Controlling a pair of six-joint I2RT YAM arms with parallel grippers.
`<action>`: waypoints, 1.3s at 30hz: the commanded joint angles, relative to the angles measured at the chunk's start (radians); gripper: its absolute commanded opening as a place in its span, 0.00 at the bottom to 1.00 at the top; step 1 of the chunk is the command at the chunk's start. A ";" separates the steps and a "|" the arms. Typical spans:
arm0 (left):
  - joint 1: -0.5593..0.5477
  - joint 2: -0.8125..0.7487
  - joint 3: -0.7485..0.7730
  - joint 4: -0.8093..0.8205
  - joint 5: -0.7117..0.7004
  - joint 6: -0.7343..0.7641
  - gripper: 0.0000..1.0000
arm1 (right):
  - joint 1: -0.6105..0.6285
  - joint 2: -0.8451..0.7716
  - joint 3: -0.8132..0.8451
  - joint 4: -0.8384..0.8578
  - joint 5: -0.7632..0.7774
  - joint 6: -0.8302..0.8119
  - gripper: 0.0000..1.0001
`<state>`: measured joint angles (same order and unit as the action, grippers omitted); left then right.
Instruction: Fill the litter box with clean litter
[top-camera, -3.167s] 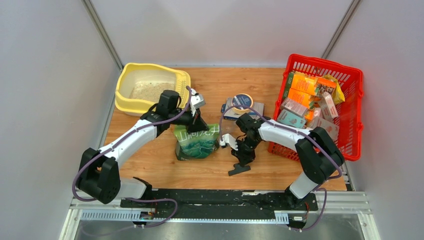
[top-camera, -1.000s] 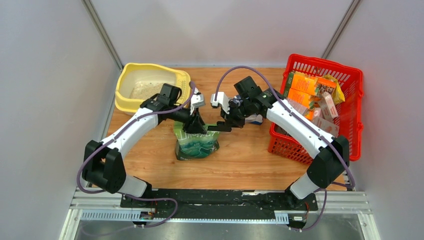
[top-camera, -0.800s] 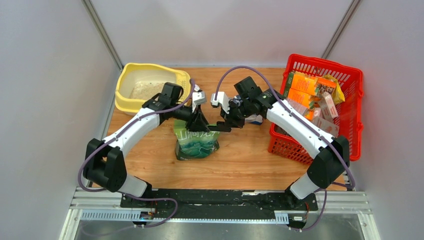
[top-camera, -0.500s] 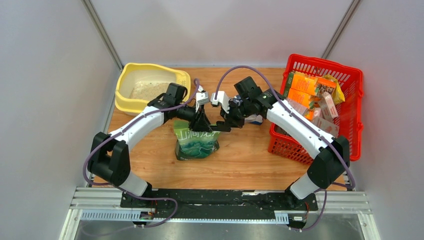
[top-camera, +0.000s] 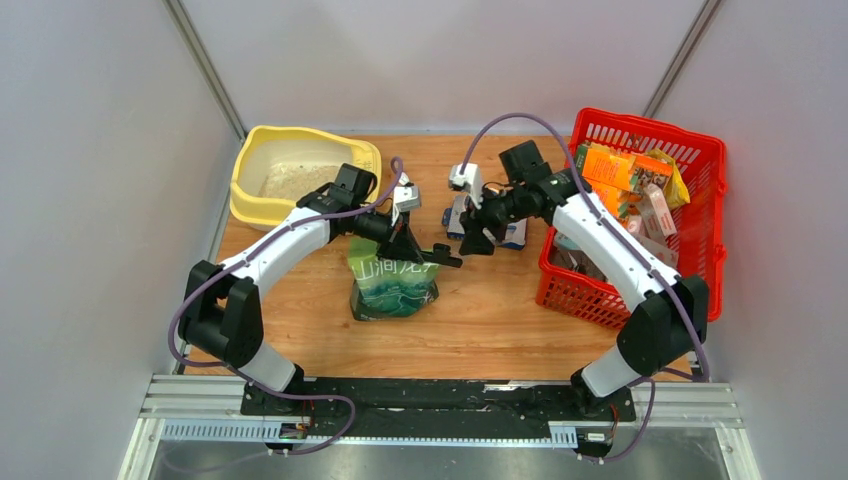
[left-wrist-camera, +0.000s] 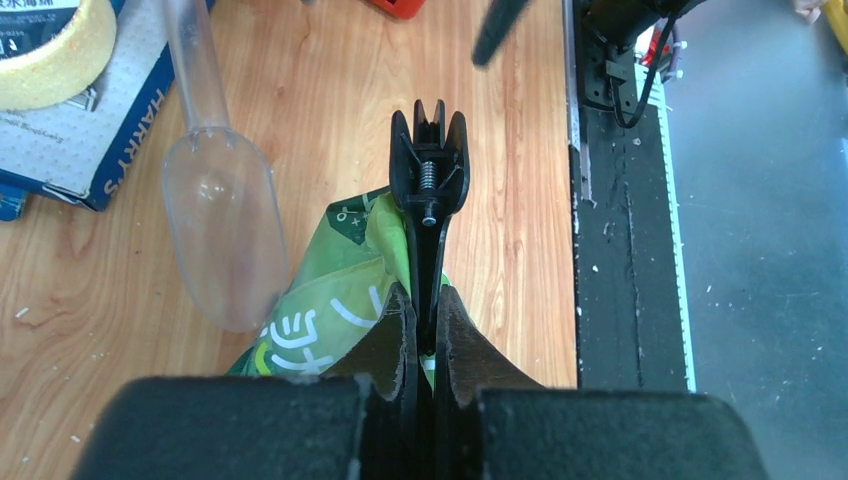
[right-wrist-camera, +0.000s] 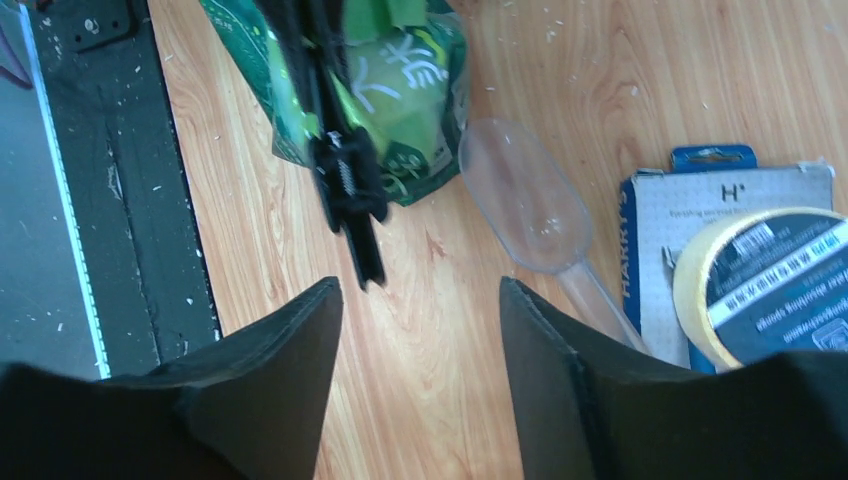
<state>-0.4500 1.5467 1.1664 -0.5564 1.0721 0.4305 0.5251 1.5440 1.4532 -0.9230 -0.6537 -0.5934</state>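
Some litter is already seen in the litter box at the far left, but filling is judged unfinished. The left gripper is clamped on a black clip atop the upright green pouch at mid-table. The right gripper is held apart, empty.
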 joint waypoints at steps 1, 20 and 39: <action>-0.009 -0.002 0.055 -0.065 0.045 0.122 0.00 | -0.074 -0.030 0.010 -0.042 -0.182 -0.043 0.65; -0.010 0.032 0.068 0.052 0.042 0.005 0.00 | -0.034 0.126 0.082 -0.030 -0.307 -0.029 0.61; -0.009 0.052 0.090 0.085 0.046 -0.035 0.00 | -0.019 0.157 0.091 0.013 -0.264 -0.002 0.38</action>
<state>-0.4511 1.5921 1.2053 -0.5640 1.0725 0.4023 0.5018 1.6913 1.4971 -0.9382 -0.9154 -0.5972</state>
